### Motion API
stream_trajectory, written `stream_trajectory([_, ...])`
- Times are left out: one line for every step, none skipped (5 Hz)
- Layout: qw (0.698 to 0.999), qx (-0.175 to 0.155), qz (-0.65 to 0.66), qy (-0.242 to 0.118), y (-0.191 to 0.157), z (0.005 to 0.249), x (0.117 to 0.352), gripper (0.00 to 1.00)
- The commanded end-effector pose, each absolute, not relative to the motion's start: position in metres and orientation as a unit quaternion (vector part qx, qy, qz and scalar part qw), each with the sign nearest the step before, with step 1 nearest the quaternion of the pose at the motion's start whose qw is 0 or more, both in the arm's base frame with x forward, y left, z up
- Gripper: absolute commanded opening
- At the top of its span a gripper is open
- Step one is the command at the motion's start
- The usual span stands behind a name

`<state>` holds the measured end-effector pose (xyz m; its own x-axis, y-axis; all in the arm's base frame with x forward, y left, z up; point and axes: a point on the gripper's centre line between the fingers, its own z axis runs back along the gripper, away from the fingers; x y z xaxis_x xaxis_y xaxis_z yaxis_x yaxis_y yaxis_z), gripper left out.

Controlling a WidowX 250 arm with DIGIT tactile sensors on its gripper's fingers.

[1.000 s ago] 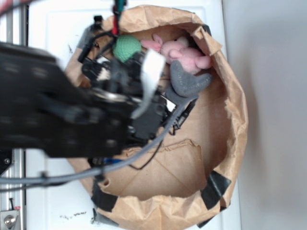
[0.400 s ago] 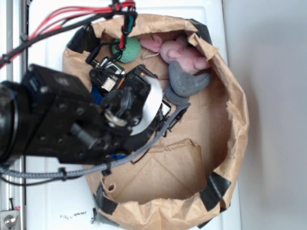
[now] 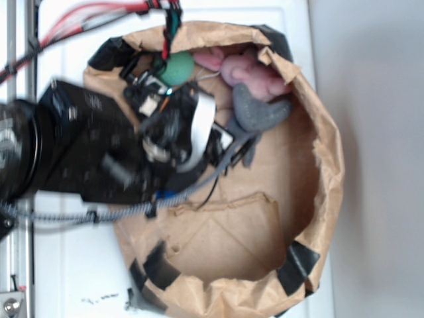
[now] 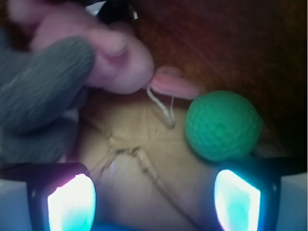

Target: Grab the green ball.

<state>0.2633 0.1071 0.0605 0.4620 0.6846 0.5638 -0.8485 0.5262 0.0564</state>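
The gripper (image 4: 154,197) is seen spread wide, nothing held. The green ball (image 4: 224,125) lies off-centre, just ahead of one finger (image 4: 237,197), near the paper bag (image 3: 318,132) wall. Risk: ball clipped and rolled away, or the plush toy (image 4: 82,67) string (image 4: 163,108) snagged.

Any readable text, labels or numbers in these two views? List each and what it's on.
None readable.
Green ball, plush toy, paper bag: no print visible.
Dark specks on the white surface by the bag: too small and blurred to tell if they are text.
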Motion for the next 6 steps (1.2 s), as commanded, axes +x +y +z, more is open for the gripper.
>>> stream_trajectory([0.825, 0.157, 0.484, -0.246, 0.145, 0.071, 0.24, 1.0])
stream_trajectory([0.825, 0.157, 0.488, -0.237, 0.152, 0.064, 0.24, 1.0])
stream_trajectory([0.823, 0.164, 0.493, -0.228, 0.155, 0.061, 0.25, 1.0])
stream_trajectory([0.826, 0.185, 0.484, -0.224, 0.151, 0.055, 0.266, 1.0])
stream_trajectory([0.827, 0.209, 0.474, -0.217, 0.147, 0.046, 0.273, 1.0])
stream_trajectory([0.828, 0.201, 0.476, -0.218, 0.144, 0.048, 0.278, 0.0])
